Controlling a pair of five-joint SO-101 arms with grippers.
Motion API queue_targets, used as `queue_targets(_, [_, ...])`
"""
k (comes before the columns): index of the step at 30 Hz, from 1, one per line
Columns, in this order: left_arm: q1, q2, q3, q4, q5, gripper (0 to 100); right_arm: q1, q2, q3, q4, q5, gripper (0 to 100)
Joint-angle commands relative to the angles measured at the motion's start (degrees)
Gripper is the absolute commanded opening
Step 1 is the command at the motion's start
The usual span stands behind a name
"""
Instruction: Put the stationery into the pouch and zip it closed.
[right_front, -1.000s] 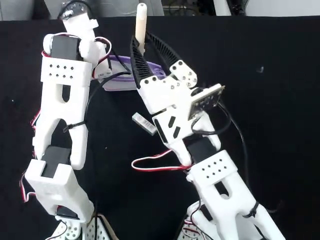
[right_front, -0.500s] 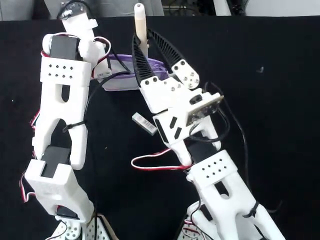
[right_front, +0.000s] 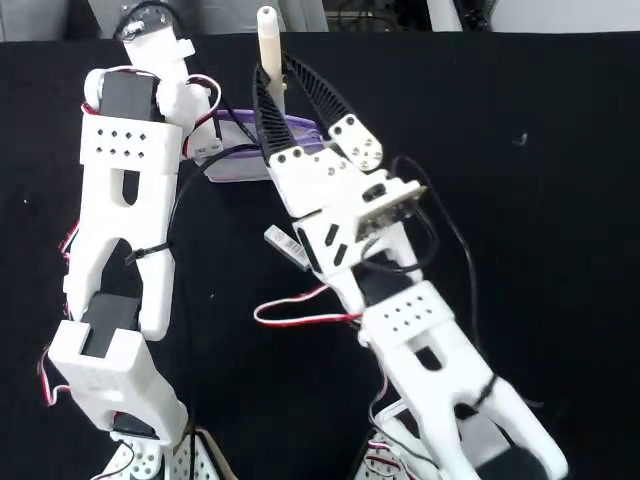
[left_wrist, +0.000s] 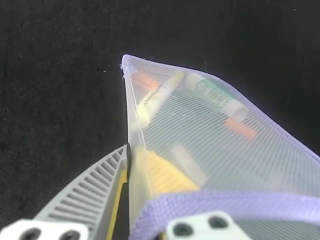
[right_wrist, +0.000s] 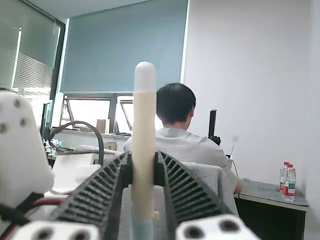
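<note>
A clear mesh pouch (left_wrist: 210, 145) with a purple zip edge (right_front: 240, 160) is pinched at its rim by my left gripper (left_wrist: 131, 165), which is shut on it. Several pens and markers lie inside the pouch. My right gripper (right_front: 275, 95) is shut on a cream pen (right_front: 269, 45) held upright, its rounded tip pointing up, just above the pouch's opening. In the right wrist view the cream pen (right_wrist: 144, 135) stands between the black ribbed fingers (right_wrist: 95, 195). A small white eraser-like piece (right_front: 287, 246) lies on the black table beside the right arm.
The black table (right_front: 540, 160) has free room to the right of the right arm. The white left arm (right_front: 125, 200) stands tall at the left. Red and black cables (right_front: 300, 318) hang off the right arm.
My right gripper has swung left and slightly farther back with the cream pen, bringing it over the pouch. The left arm and pouch have stayed put.
</note>
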Motion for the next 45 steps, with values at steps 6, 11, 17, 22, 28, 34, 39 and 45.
queue_targets(6, [-0.66, -0.26, -0.22, -1.05, -0.62, 3, -0.44, 6.81, -0.92, -4.75, 0.7, 1.1])
queue_targets(11, [-0.92, -0.26, 0.22, -2.37, -0.62, 3, 0.35, 5.76, 3.91, -5.1, 0.7, 1.8])
queue_targets(17, [-0.92, -0.26, 0.22, -2.46, -0.62, 3, -0.18, 1.36, 6.73, -4.75, 0.62, 24.3])
queue_targets(22, [-0.92, -0.18, 0.22, -2.64, -0.62, 3, -0.18, -2.15, 8.13, -4.66, 0.7, 29.6])
queue_targets(28, [-3.47, -0.18, -0.31, -2.81, -0.44, 3, 0.88, -9.71, 8.92, -0.97, 1.23, 29.6])
queue_targets(34, [-11.74, -0.53, -0.31, -6.33, -0.35, 3, 1.58, -18.95, 0.31, 24.88, 3.87, 29.6])
queue_targets(39, [-18.15, -0.35, -0.31, -9.58, -0.35, 3, 1.76, -20.18, -10.15, 50.2, 3.96, 29.6])
queue_targets(45, [-23.34, -0.26, -0.31, -11.6, -0.35, 3, 2.73, -20.18, -13.85, 66.2, 3.96, 24.3])
